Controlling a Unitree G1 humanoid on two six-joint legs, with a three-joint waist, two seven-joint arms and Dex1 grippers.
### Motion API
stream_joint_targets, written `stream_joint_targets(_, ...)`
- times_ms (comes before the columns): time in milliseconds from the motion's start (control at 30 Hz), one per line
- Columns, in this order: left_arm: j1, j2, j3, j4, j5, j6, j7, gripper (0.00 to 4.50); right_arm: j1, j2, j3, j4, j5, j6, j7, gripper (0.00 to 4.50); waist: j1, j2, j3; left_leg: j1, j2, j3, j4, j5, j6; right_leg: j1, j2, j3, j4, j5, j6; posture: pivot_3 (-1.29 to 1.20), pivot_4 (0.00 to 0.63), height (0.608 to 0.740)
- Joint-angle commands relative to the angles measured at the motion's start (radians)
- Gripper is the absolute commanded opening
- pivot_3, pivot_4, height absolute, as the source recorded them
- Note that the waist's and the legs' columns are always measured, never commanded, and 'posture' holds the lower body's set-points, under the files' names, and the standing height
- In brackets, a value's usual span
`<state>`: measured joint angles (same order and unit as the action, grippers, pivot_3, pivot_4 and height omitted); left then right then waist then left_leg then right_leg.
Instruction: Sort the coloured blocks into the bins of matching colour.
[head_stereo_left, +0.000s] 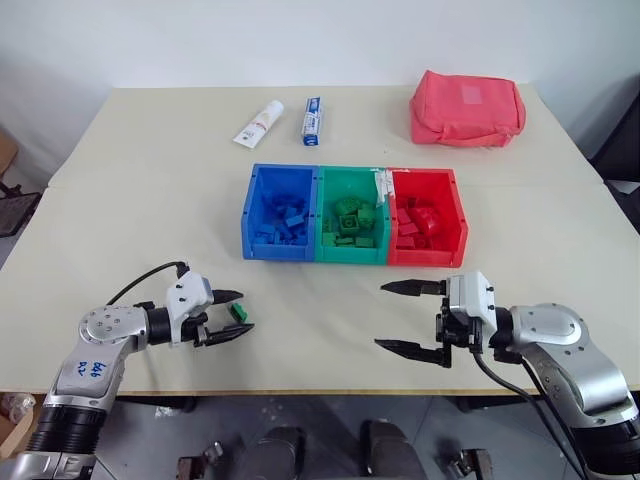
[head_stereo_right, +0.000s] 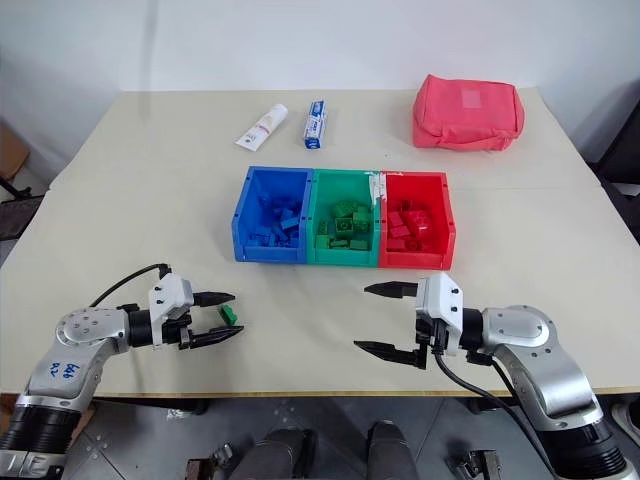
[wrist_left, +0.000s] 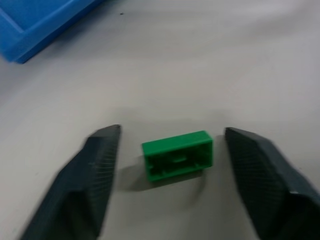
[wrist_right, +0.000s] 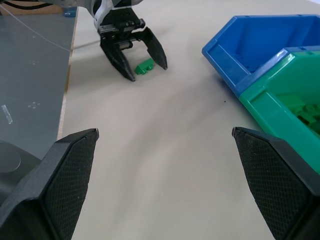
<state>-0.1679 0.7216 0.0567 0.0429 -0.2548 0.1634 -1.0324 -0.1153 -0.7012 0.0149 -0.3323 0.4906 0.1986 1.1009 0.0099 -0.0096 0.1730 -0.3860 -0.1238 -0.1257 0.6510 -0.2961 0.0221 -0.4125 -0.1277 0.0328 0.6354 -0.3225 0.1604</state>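
Left hand (head_stereo_left: 230, 316) is low over the table (head_stereo_left: 140, 200), fingers part open around a small green block (wrist_left: 177, 155), gaps on both sides, nothing gripped. Right hand (head_stereo_left: 412, 318) hangs wide open and empty before the red bin (head_stereo_left: 456, 215). Blue bin (head_stereo_left: 252, 215) and green bin (head_stereo_left: 352, 178) stand beyond the block, well apart from it.
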Motion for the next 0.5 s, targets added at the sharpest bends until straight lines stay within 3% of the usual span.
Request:
stream_joint_targets(33, -0.004, 0.023, -0.014, 0.012, 0.018, 0.013, -0.007, 2.13, 0.012, -0.014, -0.04, -0.035, 0.005, -0.014, -0.007, 4.5, 0.0, 0.0, 0.0, 0.0, 0.0, 0.0, 0.0, 0.0, 0.0, 0.0, 0.0, 0.0, 0.0, 0.0, 0.0, 0.0, 0.15, 0.74)
stream_joint_targets(133, -0.023, 0.0, -0.002, 0.005, -0.032, 0.012, -0.034, 1.45, 0.035, -0.021, -0.065, -0.044, 0.004, -0.016, -0.015, 4.5, 0.001, 0.0, 0.0, 0.0, 0.0, 0.0, 0.0, 0.0, 0.0, 0.0, 0.0, 0.0, 0.0, 0.0, 0.0, 0.0, 0.15, 0.74)
stream_joint_targets(267, -0.069, -0.052, -0.003, -0.162, -0.196, 0.101, -0.091, 1.45, 0.117, 0.004, -0.171, -0.077, 0.031, -0.005, -0.103, 4.5, 0.011, 0.0, 0.0, 0.0, 0.0, 0.0, 0.0, 0.0, 0.0, 0.0, 0.0, 0.0, 0.0, 0.0, 0.0, 0.0, 0.15, 0.74)
stream_joint_targets(367, -0.177, -0.127, -0.061, -0.197, -0.187, 0.127, -0.041, 1.45, 0.185, 0.084, -0.3, -0.111, 0.067, -0.009, -0.248, 4.5, 0.025, 0.0, 0.0, -0.001, -0.002, -0.002, 0.002, 0.0, 0.0, 0.001, 0.0, -0.002, 0.0, 0.0, 0.0, 0.0, 0.15, 0.74)
stream_joint_targets(500, -0.354, -0.279, -0.148, -0.089, -0.089, 0.161, 0.117, 1.45, 0.269, 0.152, -0.385, -0.162, 0.067, 0.0, -0.361, 4.5, 0.029, 0.0, 0.0, 0.0, -0.003, -0.001, 0.003, 0.001, 0.001, 0.002, 0.002, 0.0, 0.0, 0.001, 0.001, 0.0, 0.15, 0.74)
